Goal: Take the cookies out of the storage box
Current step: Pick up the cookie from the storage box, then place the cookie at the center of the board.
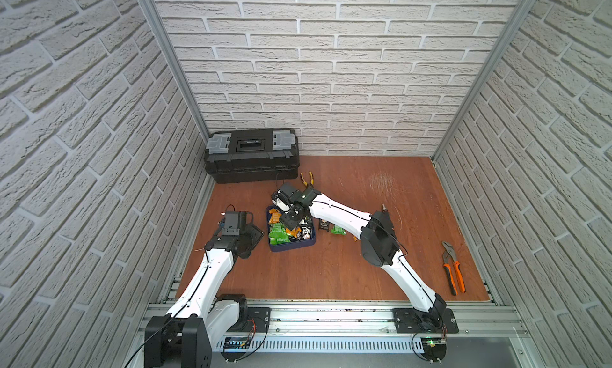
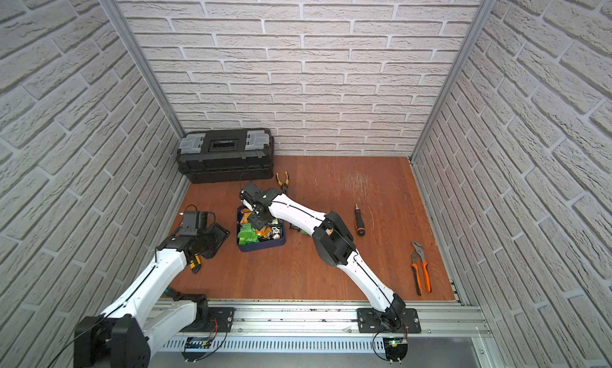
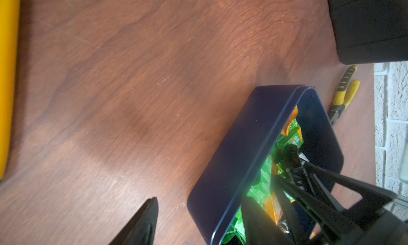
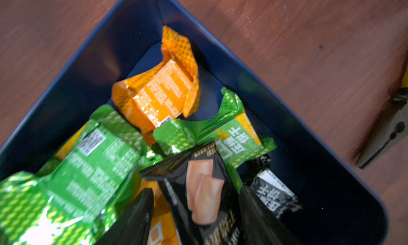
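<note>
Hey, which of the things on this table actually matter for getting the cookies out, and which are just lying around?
Part of the job: cookies, storage box, right gripper over it, black packet and green packet already outside.
Just lying about: black toolbox, yellow-handled pliers, orange-handled pliers, screwdriver.

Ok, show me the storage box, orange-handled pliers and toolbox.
storage box (image 1: 289, 247), in a top view, near wall
orange-handled pliers (image 1: 459, 277), in a top view, orange handle
toolbox (image 1: 251, 169), in a top view, front face
</note>
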Robot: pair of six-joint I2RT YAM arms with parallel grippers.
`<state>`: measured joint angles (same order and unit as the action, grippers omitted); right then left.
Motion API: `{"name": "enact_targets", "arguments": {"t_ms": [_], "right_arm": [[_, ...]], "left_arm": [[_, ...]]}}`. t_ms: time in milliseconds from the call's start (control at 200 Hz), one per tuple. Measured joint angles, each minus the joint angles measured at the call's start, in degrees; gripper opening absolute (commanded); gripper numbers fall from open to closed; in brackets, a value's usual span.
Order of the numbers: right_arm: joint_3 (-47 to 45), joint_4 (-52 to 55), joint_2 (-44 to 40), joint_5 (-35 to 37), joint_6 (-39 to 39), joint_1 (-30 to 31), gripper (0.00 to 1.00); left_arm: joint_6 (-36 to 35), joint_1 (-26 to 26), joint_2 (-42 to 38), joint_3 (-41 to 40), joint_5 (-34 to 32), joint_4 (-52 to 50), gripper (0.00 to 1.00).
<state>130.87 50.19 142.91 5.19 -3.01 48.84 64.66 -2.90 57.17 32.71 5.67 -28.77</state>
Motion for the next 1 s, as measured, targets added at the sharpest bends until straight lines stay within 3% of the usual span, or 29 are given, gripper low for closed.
{"name": "enact_targets", "arguments": {"t_ms": [560, 835, 1000], "right_arm": [[0.6, 0.1, 0.6, 2.9, -1.3, -0.4, 0.12], [-0.7, -1.0, -4.1, -0.2, -4.4, -0.4, 0.07], [-11.3, -4.3, -14.9, -1.9, -10.2, -1.1, 0.05]], "left_arm": [[-0.1, 0.0, 0.1, 0.0, 0.2, 0.0, 0.64], [-0.8, 0.0, -0.1, 0.0, 0.2, 0.0, 0.64], [-2.5, 0.0, -0.9, 0.2, 0.2, 0.0, 0.65]]}}
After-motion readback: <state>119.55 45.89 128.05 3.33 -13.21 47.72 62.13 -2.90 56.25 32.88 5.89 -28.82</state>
